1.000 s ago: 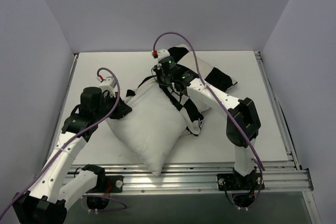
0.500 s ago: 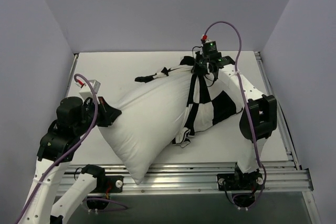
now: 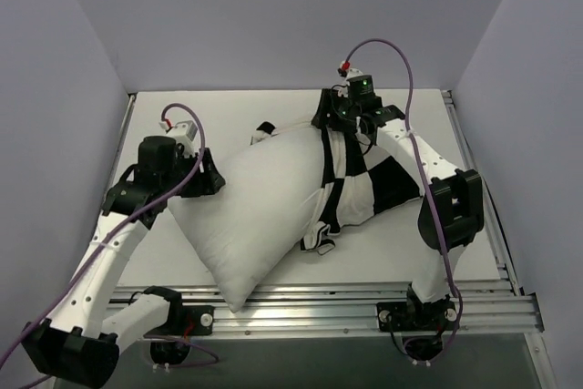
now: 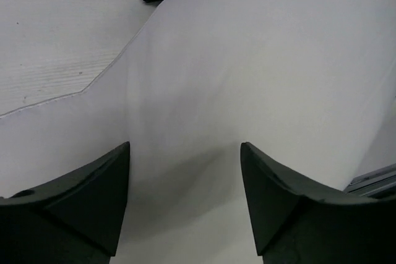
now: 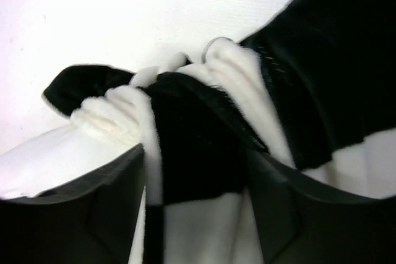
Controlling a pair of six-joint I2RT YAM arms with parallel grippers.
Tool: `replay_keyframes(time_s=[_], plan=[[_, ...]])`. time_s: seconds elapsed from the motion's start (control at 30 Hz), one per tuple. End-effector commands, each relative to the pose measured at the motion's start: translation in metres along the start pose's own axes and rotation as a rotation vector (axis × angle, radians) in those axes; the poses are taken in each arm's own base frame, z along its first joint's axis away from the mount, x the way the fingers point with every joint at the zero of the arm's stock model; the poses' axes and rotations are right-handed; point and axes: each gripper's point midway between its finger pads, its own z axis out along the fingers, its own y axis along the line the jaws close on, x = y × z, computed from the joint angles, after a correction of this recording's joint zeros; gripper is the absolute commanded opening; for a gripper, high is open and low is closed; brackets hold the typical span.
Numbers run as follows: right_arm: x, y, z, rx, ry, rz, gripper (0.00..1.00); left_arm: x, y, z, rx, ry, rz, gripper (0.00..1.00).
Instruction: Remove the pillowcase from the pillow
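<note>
The plump white pillow [image 3: 255,211] lies diagonally across the table, its near corner reaching the front rail. The black-and-white checkered pillowcase [image 3: 369,184] still wraps its far right end, bunched in folds, and a small dark tip [image 3: 264,129] shows behind the pillow. My left gripper [image 3: 211,179] sits at the pillow's left corner, open, with bare white pillow [image 4: 247,60] beyond its fingertips and nothing pinched in the left gripper [image 4: 184,146]. My right gripper [image 3: 330,120] is at the far end over the bunched pillowcase [image 5: 309,60]. The right gripper [image 5: 197,153] stands open, and loose fabric lies between its fingers.
Aluminium rails [image 3: 346,302] run along the table's front edge, with another rail down the right side [image 3: 474,170]. Grey walls close in on the left, back and right. White table surface [image 3: 182,116] shows behind the left arm.
Both grippers have gone from shut to open. The stretched pillow has settled onto the table. The left arm moved back in toward the pillow; the right gripper shifted slightly left.
</note>
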Motion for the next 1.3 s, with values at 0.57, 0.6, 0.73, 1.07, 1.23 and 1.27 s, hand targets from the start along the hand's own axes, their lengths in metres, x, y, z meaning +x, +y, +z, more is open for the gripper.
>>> replay_keyframes(time_s=[0.57, 0.6, 0.73, 1.07, 1.23, 1.27], plan=[[0.015, 0.009, -0.174, 0.021, -0.265, -0.061, 0.94, 0.048, -0.180, -0.006, 0.306, -0.075, 0.755, 0.94], [0.028, 0.005, -0.181, 0.021, -0.262, -0.061, 0.94, 0.063, -0.187, 0.002, 0.299, -0.052, 0.790, 0.94], [0.065, -0.003, -0.195, 0.007, -0.239, -0.044, 0.95, 0.079, -0.181, 0.033, 0.174, -0.016, 0.764, 0.94], [0.134, -0.007, -0.193, -0.077, -0.131, 0.008, 1.00, 0.095, -0.128, 0.099, -0.051, 0.014, 0.550, 0.85], [0.155, 0.000, -0.180, -0.131, -0.088, 0.032, 1.00, 0.101, -0.123, 0.113, -0.002, 0.038, 0.477, 0.15], [0.160, 0.001, -0.175, -0.141, -0.080, 0.047, 1.00, 0.098, -0.124, 0.113, 0.004, 0.031, 0.467, 0.06]])
